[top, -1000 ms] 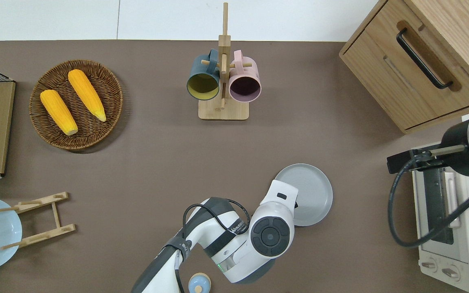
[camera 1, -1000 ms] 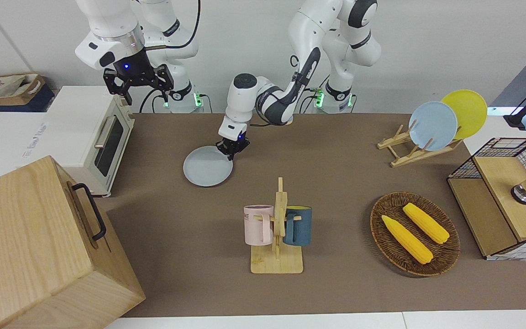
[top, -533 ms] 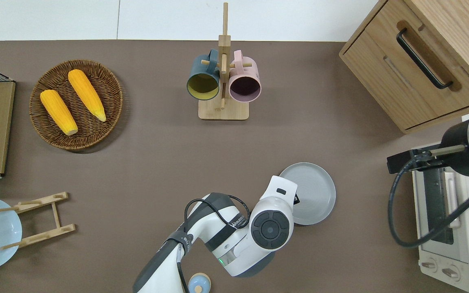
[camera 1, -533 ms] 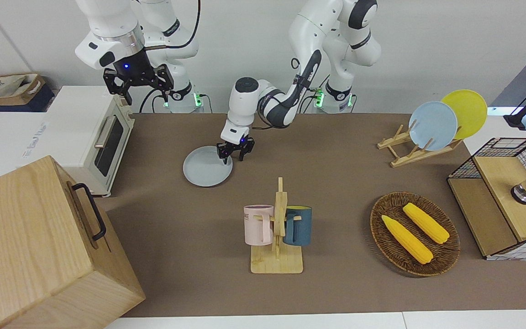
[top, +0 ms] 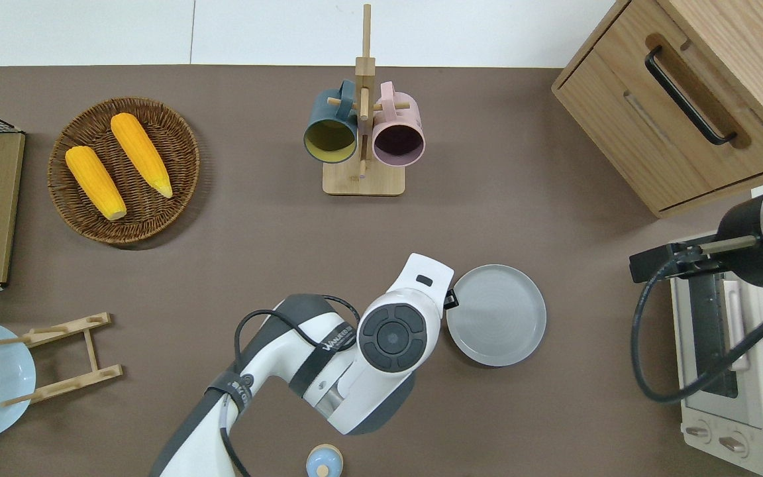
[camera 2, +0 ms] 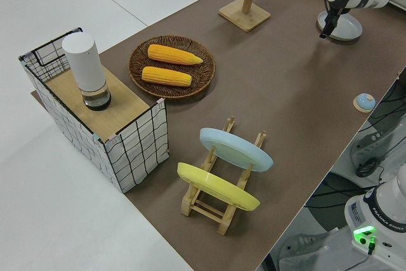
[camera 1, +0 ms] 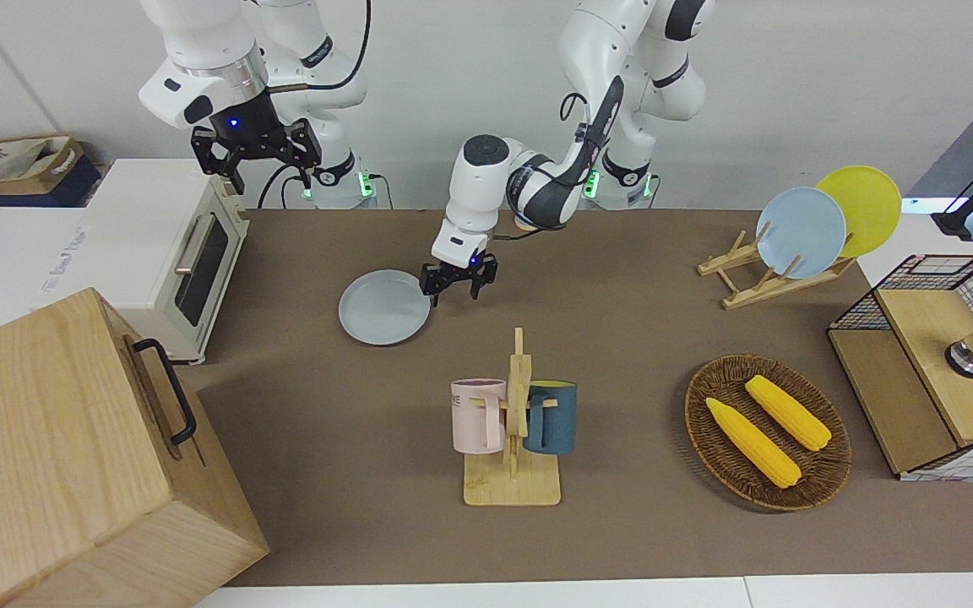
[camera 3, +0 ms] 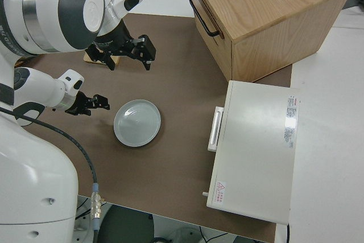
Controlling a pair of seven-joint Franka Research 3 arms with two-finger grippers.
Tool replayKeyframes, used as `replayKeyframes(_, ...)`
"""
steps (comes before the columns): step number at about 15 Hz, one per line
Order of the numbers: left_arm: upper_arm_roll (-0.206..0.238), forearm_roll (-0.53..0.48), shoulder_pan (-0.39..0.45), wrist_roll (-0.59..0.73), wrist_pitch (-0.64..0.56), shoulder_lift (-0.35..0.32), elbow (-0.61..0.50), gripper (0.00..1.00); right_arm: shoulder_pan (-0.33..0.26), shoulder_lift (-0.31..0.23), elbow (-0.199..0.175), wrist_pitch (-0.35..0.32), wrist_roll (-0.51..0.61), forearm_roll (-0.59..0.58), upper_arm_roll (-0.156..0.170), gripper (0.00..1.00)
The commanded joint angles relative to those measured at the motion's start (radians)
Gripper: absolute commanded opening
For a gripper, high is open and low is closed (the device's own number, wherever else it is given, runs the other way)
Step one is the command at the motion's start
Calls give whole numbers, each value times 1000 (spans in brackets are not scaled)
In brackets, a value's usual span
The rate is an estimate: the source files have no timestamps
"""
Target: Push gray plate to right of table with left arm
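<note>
The gray plate (camera 1: 385, 306) lies flat on the brown table (camera 1: 622, 338), between the toaster oven and the table's middle; it also shows in the overhead view (top: 495, 315) and the right side view (camera 3: 137, 123). My left gripper (camera 1: 457, 287) is open and empty, just off the plate's rim on the side toward the left arm's end of the table, not touching it. In the overhead view the wrist hides most of the left gripper (top: 451, 299); the right side view (camera 3: 96, 103) shows it beside the plate. My right gripper (camera 1: 254, 156) is parked and open.
A white toaster oven (camera 1: 174, 253) and a wooden cabinet (camera 1: 73, 456) stand at the right arm's end. A mug rack (camera 1: 513, 422) stands farther from the robots than the plate. A corn basket (camera 1: 767, 431), plate rack (camera 1: 799, 232) and wire basket (camera 1: 934, 355) fill the left arm's end.
My left gripper has drawn back off the plate's rim toward the left arm's end of the table and stands open. The plate has hardly moved. The right arm is still.
</note>
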Motion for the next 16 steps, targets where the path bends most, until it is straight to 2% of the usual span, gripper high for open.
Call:
replayKeyframes(1,-4,-92,85,236,-171,-114,-38,960,-11,-8,-1,-12,-3,8,6,983)
replayKeyframes(6,11,-101,253,489,-426,-252,-35,983,-11,-8,-1,-12,-3,8,6,983)
replayKeyframes(11,20,-89,460,785,-642,-374,2,985,-11,-8,-1,-12,-3,8,6,983)
replayKeyframes(13,59,-88,549,978,-699,-418,20,991,-11,-8,-1,-12,-3,8,6,983)
replayKeyframes(15,112,-86,580,1110,-771,-421,71,991,-11,-8,-1,-12,-3,8,6,983)
replayKeyframes(16,154,-85,582,1152,-785,-421,80,991,-11,-8,1,-12,-1,8,6,983)
